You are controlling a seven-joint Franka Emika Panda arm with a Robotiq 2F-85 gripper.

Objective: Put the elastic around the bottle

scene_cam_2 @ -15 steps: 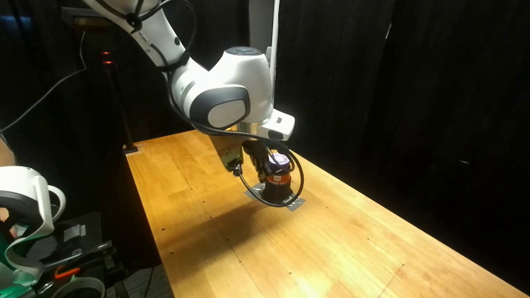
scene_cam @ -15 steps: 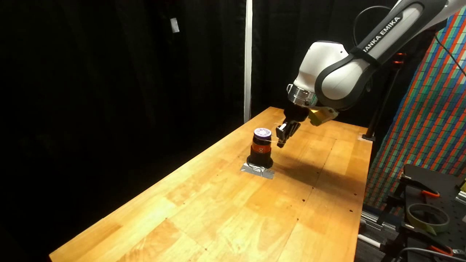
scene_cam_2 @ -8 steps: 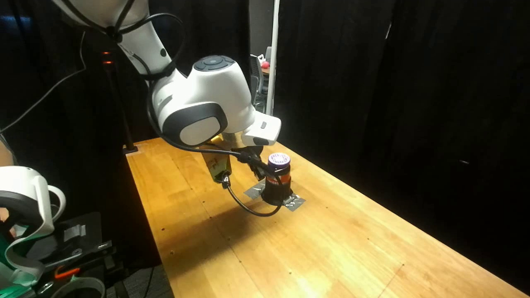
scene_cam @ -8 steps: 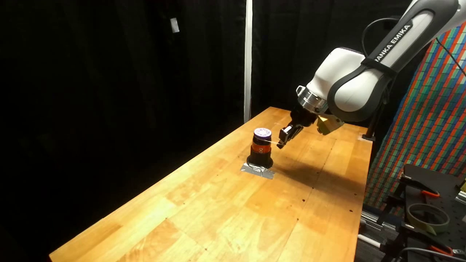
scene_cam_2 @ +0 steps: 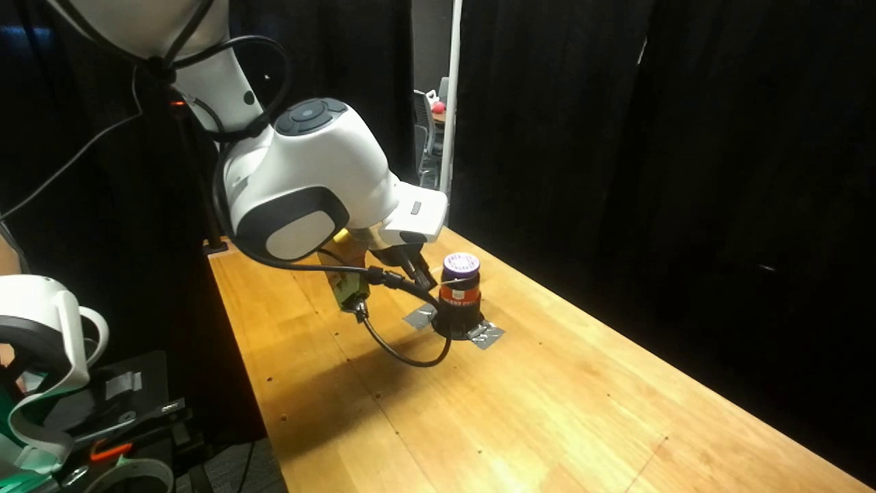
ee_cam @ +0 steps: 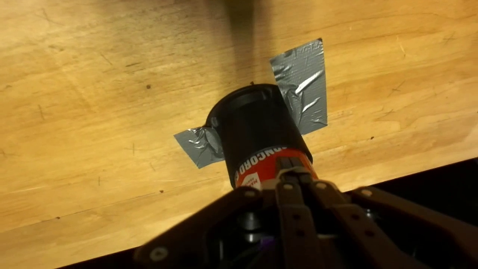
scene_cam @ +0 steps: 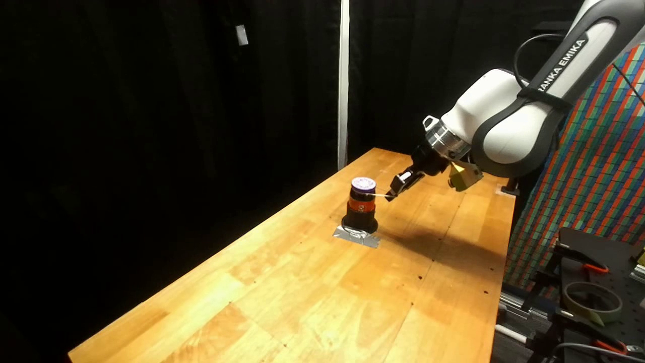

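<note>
Gripper holding elastic, wooden table, black curtains

White arm, dark trim, "EMIKA" lettering — silver collar, black gripper, round screws — looped black cable.

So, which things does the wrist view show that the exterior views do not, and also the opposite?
Only the wrist view: round screw heads on the gripper.
Only the exterior views: the white arm, the white lid top, and the elastic stretched between bottle and gripper.
Shared: gripper, bottle, gray tape and wooden table; a pale band in the wrist view may be elastic too.
</note>
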